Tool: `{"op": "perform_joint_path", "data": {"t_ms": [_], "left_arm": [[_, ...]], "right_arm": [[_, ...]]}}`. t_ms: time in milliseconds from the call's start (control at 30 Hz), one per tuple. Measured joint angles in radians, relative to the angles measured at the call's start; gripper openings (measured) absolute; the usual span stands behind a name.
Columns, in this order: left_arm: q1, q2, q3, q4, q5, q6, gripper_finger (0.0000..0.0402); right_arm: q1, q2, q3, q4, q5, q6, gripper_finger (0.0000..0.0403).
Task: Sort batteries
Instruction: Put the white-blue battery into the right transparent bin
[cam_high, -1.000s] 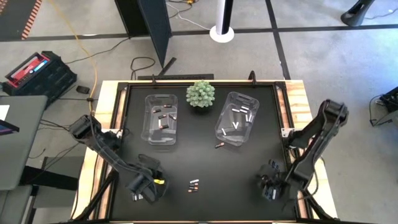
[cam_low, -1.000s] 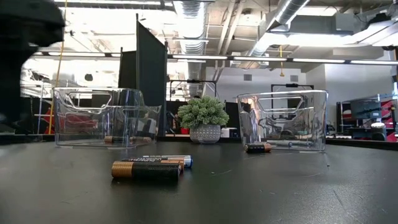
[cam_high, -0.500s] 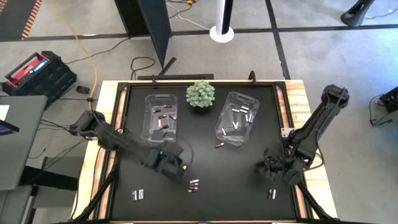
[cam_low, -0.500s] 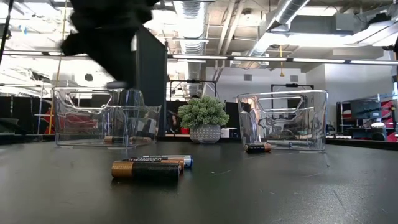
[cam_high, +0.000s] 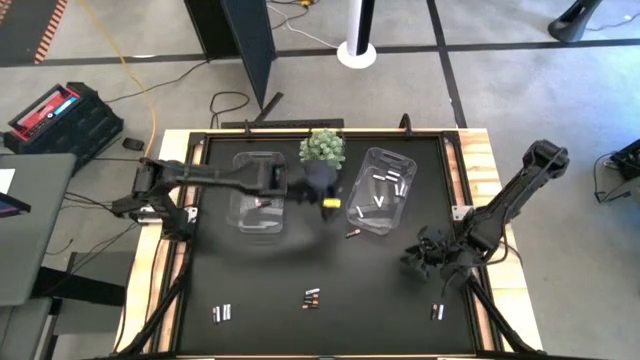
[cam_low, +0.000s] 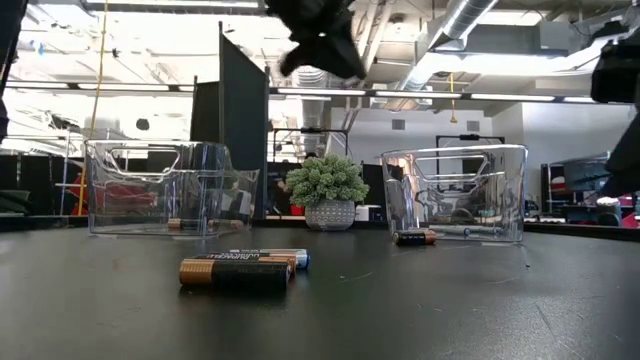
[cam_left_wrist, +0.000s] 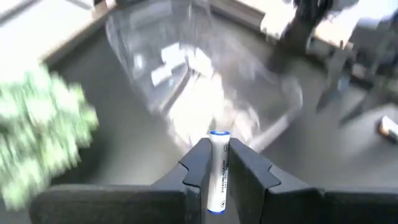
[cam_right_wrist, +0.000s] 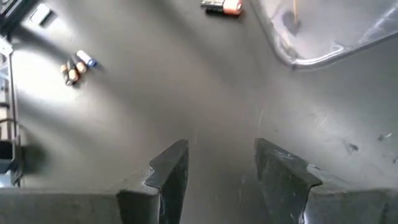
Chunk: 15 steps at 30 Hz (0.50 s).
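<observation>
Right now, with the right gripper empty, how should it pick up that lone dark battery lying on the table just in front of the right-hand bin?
Grip the dark battery across its middle, coming straight down. It lies flat, clear of the bin, so the open right gripper should close across its round sides, not its ends.

Left arm: stretched from the counter's left edge toward its far middle.
Left end effector (cam_left_wrist: 217, 174): raised, fingers seemingly clamped on a pale battery (cam_left_wrist: 218, 169).
Right end effector (cam_right_wrist: 221, 171): low near the counter's right edge, fingers parted.
</observation>
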<state>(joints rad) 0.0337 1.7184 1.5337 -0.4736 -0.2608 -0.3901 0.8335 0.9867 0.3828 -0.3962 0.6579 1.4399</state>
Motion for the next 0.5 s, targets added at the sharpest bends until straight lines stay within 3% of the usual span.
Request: {"op": "perform_joint_path", "data": {"t_ms": [267,500], "left_arm": [[0.198,0.066,0.005,0.300,0.194,0.178,0.0045],[0.238,0.229,0.016,0.464,0.363,0.183,0.0045]], "right_arm": [[-0.065,0.001,0.000,0.001,-0.001,0.000,0.0201],[-0.109,0.002,0.001,0.019,-0.002,0.002,0.0201]]}}
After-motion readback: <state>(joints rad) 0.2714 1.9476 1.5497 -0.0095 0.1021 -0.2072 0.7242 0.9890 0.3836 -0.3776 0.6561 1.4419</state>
